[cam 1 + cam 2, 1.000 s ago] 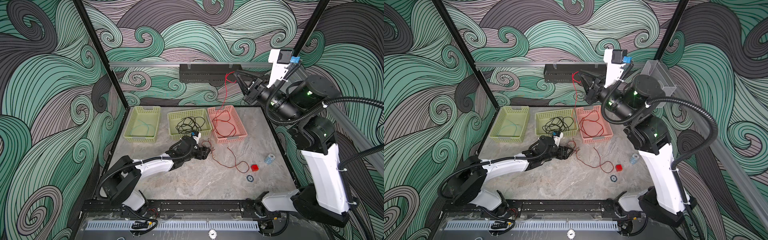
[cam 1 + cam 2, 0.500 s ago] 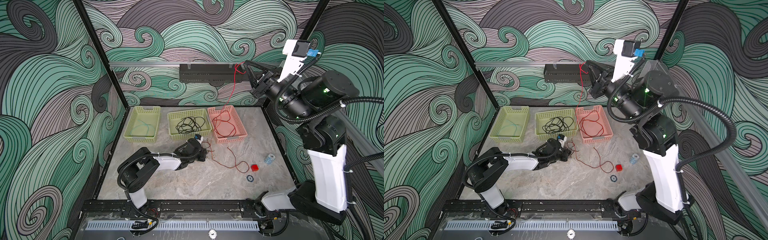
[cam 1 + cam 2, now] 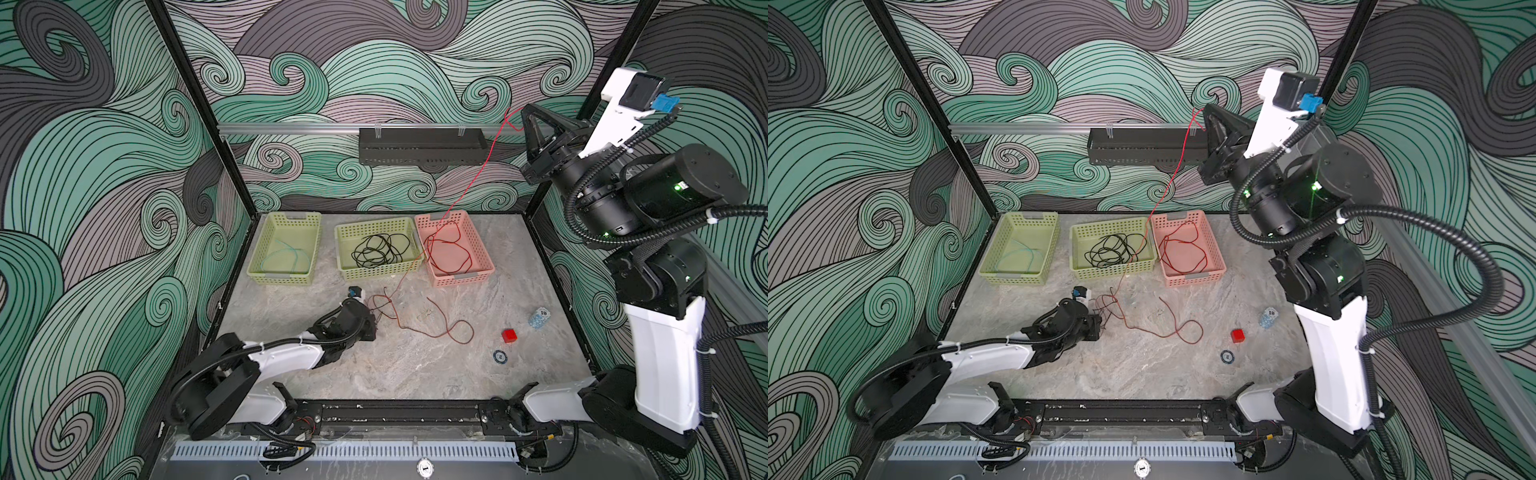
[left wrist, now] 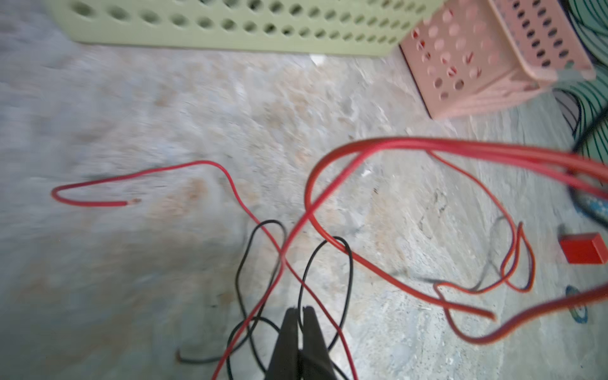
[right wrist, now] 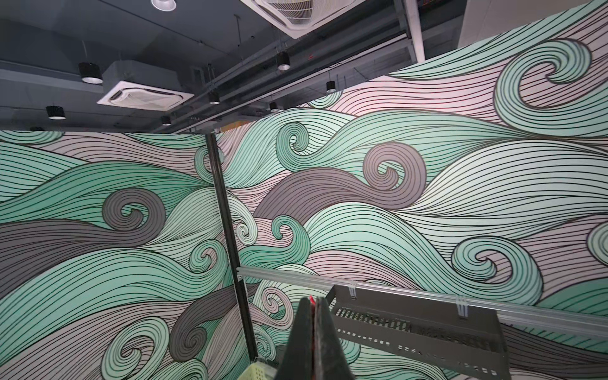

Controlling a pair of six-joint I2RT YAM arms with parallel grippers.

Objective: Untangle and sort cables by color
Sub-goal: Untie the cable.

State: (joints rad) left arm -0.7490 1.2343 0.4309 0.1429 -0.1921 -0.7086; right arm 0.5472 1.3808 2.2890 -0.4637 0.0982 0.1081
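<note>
three baskets (image 3: 376,226); right gripper (image 3: 524,111) pinches one red cable (image 3: 484,162), left gripper (image 4: 299,311) clenched shut.

red cable (image 3: 483,165) strung upward, black cable (image 3: 376,249) coiled

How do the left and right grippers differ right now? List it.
The left gripper sits low at the table among tangled cables; the right gripper is raised high near the back wall. The right gripper pinches a red cable; whether the left gripper holds anything is unclear. Both are shut.
</note>
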